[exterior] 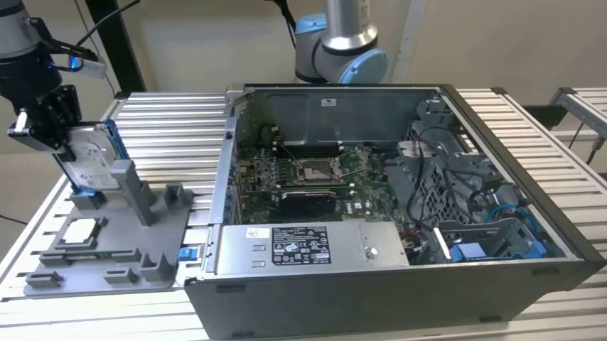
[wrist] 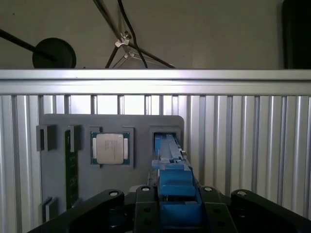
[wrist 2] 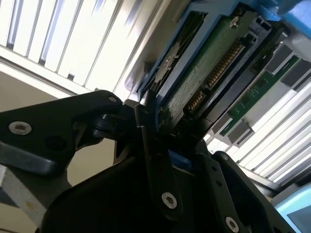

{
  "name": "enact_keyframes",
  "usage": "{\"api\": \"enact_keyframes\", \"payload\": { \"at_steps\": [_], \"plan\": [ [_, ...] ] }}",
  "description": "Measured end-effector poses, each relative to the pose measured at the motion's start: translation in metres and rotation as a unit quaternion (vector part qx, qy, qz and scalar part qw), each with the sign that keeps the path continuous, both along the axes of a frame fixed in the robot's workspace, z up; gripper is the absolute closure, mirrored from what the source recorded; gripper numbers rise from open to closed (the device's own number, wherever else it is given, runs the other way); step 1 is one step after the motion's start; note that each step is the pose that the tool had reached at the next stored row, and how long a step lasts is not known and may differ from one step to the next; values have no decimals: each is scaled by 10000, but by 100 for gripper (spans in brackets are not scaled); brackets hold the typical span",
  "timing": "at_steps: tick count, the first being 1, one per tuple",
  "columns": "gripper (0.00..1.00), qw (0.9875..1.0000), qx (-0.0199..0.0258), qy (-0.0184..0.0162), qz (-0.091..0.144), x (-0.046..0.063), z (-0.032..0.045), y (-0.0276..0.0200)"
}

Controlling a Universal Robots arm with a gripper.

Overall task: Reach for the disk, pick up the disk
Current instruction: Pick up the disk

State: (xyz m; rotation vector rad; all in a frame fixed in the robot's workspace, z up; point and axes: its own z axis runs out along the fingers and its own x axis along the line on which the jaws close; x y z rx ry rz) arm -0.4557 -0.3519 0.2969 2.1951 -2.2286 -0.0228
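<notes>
claw (exterior: 62, 148) sits at the top edge of the disk (exterior: 92, 162), at the exterior view's left. as far as i can judge it is closed onto it: in the first wrist view the fingers (wrist: 146, 196) press in from both sides of the blue rail (wrist: 177, 182), with no gap that i can make out.

the disk stands on edge in a slot of the grey holder plate (exterior: 124, 245), which lies on the ribbed aluminium counter (exterior: 170, 121) just beside the open computer case (exterior: 379, 302). its labelled face looks toward the exterior camera, and its green circuit-board side (wrist 2: 204, 73) shows in the second wrist view. i cannot tell whether the lower edge has left the slot or rests in it.

to do this pick-up well, i'd keep the grip centred and square on the rail and draw straight up along the slot with no tilt. the slot walls would likely bind a skewed disk, and a grey upright post (exterior: 128, 188) stands just beside it. the rail is plastic and may give a little, so i'd hold firm and go slowly. the square chip (wrist: 110, 148) lies in its own pocket nearby, so i'd keep clear of it.
</notes>
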Motion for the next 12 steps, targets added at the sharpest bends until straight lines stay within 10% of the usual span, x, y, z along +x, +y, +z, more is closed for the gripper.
{"api": "enact_keyframes", "payload": {
  "at_steps": [12],
  "plan": [
    [100, 10000, 0, 0, 2, 0, 143, 0]
  ]
}}
